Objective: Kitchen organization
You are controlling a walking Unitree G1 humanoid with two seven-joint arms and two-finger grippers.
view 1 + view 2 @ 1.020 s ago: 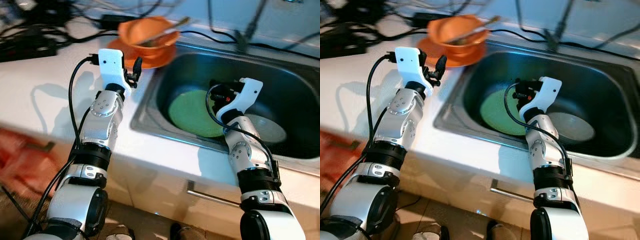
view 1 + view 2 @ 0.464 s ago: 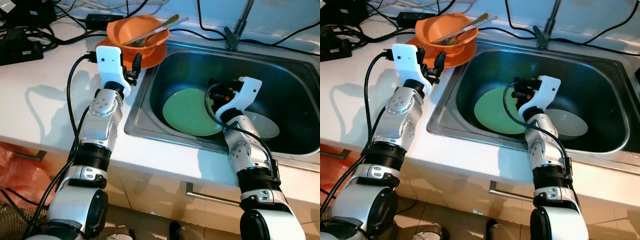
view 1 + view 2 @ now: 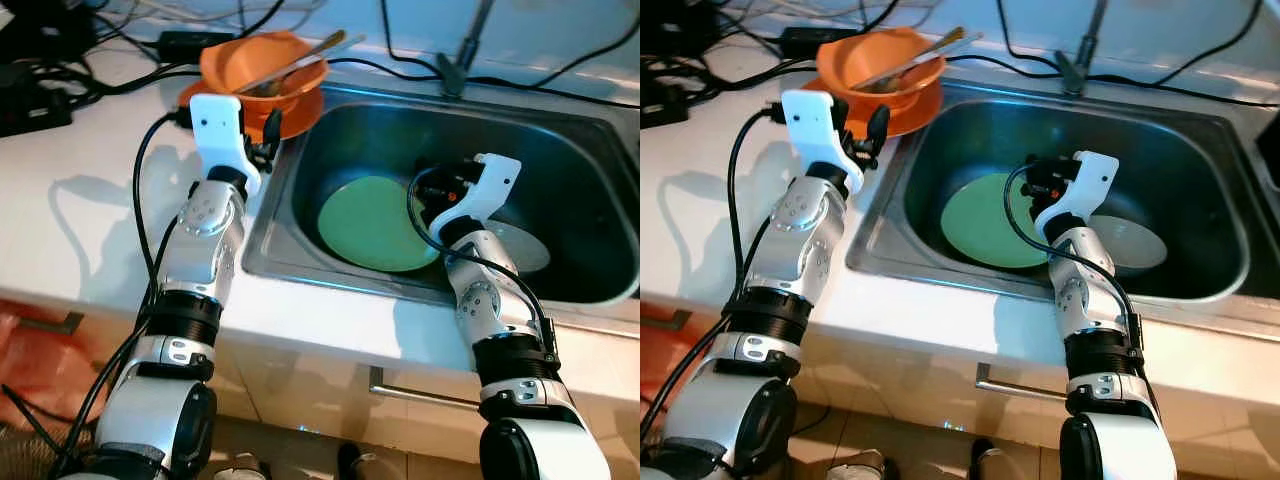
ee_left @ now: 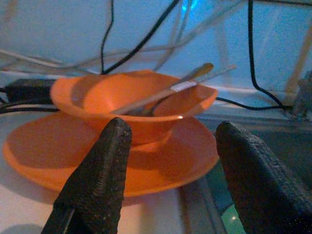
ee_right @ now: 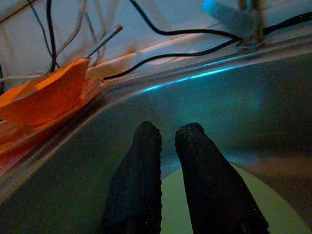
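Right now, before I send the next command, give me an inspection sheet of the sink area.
Surface: white countertop with a steel sink set into it.
Job's things: orange bowl holding utensils, stacked on an orange plate at the sink's left edge; green plate and a pale bowl down in the sink.
Clutter: dark boxes at the counter's back left.
Grippers: left gripper open, aimed at the orange plate, not touching; right gripper fingers nearly together, over the green plate, holding nothing.
Cables: black cables along the back wall.
Surroundings: cabinet handle below the counter; faucet base behind the sink.
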